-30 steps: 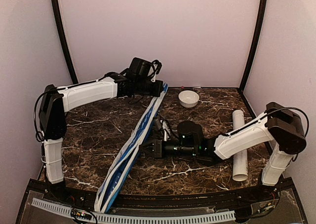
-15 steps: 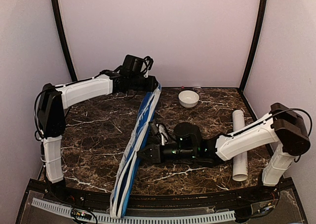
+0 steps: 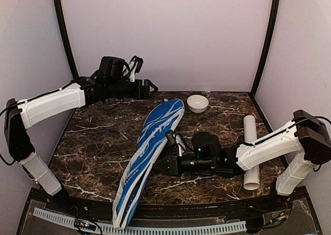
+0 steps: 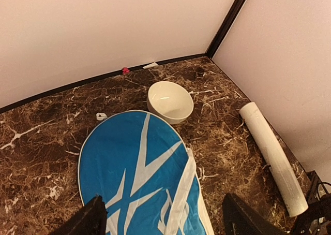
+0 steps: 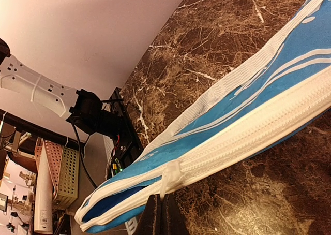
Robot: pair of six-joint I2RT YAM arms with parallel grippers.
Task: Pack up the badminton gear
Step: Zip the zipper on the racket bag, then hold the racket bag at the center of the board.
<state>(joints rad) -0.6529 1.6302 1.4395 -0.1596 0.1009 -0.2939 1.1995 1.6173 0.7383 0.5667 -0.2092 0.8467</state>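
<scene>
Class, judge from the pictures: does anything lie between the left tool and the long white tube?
Yes: the rounded end of the blue white-trimmed racket cover and the small white bowl lie between them.

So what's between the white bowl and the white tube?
Nothing, just bare marble tabletop between the bowl and the tube, clearest in the left wrist view.
</scene>
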